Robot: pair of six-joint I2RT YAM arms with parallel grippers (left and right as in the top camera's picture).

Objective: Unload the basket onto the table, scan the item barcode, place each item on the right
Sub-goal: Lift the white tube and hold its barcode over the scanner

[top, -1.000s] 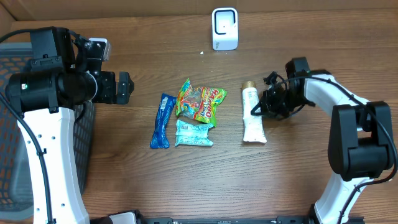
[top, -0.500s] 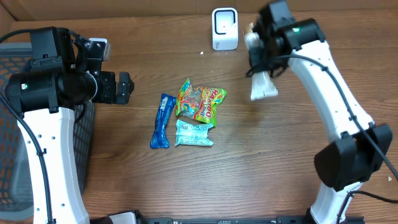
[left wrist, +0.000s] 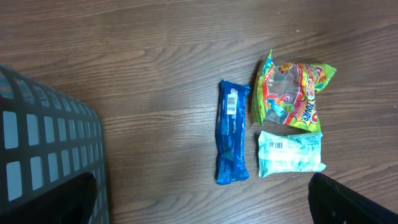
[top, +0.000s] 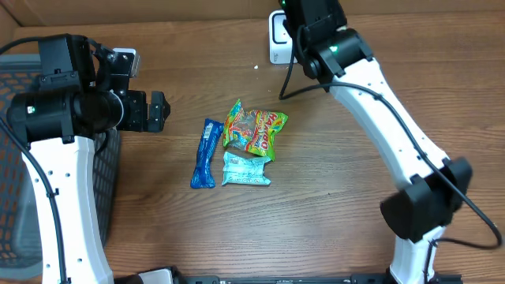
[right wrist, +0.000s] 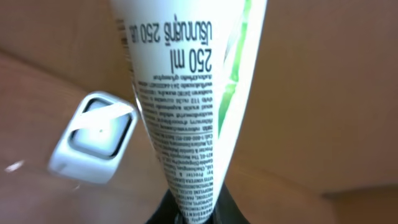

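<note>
A white tube (right wrist: 186, 93) with small black print and a green stripe fills the right wrist view. My right gripper (right wrist: 193, 213) is shut on the tube. The tube hangs in the air just beside the white scanner (right wrist: 93, 137), which stands at the table's back edge (top: 276, 38). From overhead the right wrist (top: 316, 31) covers the tube and part of the scanner. No barcode shows on the tube's visible face. My left gripper (top: 158, 110) hovers open at the left, with nothing between its fingers (left wrist: 348, 202).
A blue bar (top: 205, 154), a green and red candy bag (top: 254, 128) and a teal packet (top: 245, 170) lie together mid-table. A grey mesh basket (top: 16, 197) sits at the left edge. A brown wall rises behind the scanner.
The right arm has lifted the white tube off the table and carried it up and back toward the scanner. The left arm has not moved.
</note>
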